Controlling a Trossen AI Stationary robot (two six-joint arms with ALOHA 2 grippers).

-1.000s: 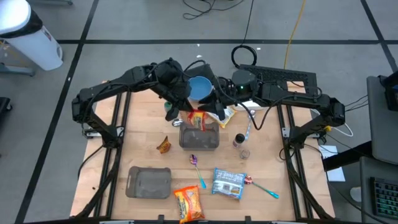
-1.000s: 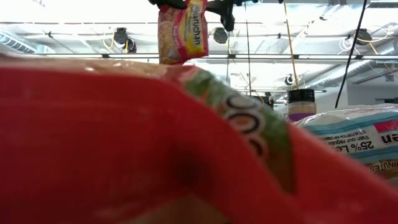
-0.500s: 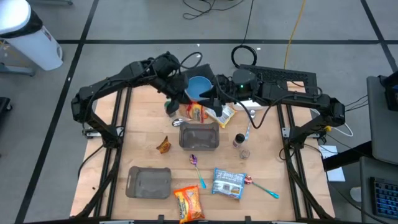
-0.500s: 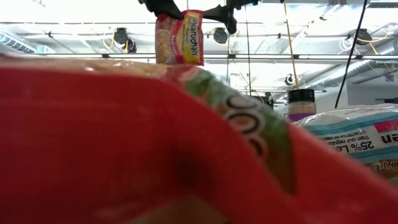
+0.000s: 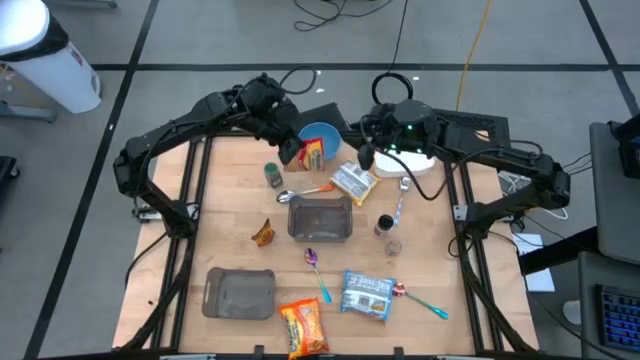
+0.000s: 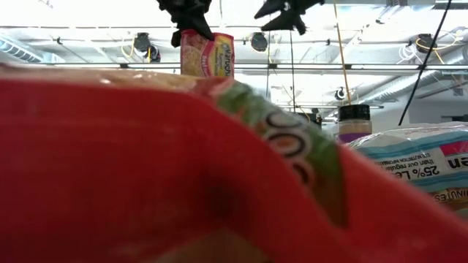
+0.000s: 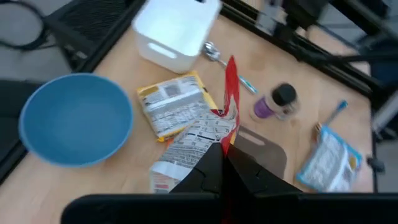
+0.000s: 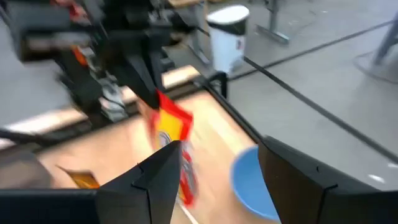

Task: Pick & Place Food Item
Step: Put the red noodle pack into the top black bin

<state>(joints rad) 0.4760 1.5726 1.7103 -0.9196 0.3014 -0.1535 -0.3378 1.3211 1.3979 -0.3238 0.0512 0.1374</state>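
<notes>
Left end effector point(image 5: 292, 146) is pinched shut on the top seam of the ramen packet point(image 5: 311, 155), which dangles above the tabletop point(image 5: 230, 195) beside the blue bowl point(image 5: 322, 134). It looks light, crinkly and brittle inside, so the seam is the sensible hold. The left arm reaches across the far edge, while the right end effector point(image 5: 364, 158) hangs open and empty just beside it.

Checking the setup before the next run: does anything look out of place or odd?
One thing: a red snack packet lies right against the low camera, filling most of its view. Otherwise the left tool holds an orange-and-yellow ramen packet by its edge, dangling beside the blue bowl; the right tool stands open nearby.
</notes>
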